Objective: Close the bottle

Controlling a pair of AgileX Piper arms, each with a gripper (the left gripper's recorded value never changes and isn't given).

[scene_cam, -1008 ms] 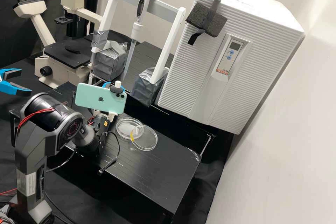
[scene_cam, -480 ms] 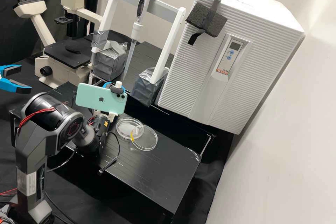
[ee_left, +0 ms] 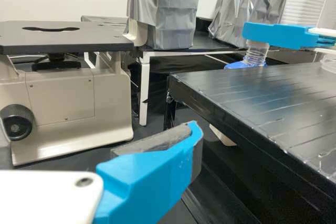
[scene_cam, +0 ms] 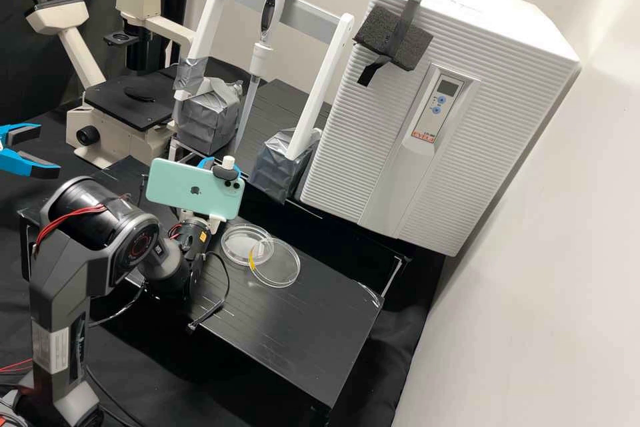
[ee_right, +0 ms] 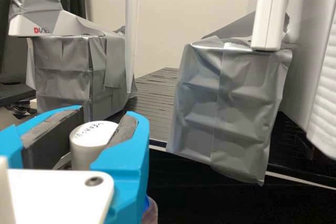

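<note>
Our right gripper (ee_right: pixel 92 129) is clamped tight on the white cap (ee_right: pixel 94 139), which sits over the clear bottle (ee_left: pixel 256 54) at the far edge of the black platform (ee_left: pixel 252 103). Our left gripper (scene_cam: pixel 43 152) hangs open and empty beside the platform. The bottle looks light, thin-walled and easily tipped, so we judge the stiff cap's sides the best hold.

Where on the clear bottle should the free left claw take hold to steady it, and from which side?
Grip the bottle around its clear wall just below the neck, coming in level from the microscope side. The bottle stands upright and the right claw, shut on the white cap, sits over its top, so probably only the wall is free. Its base is hidden.
</note>
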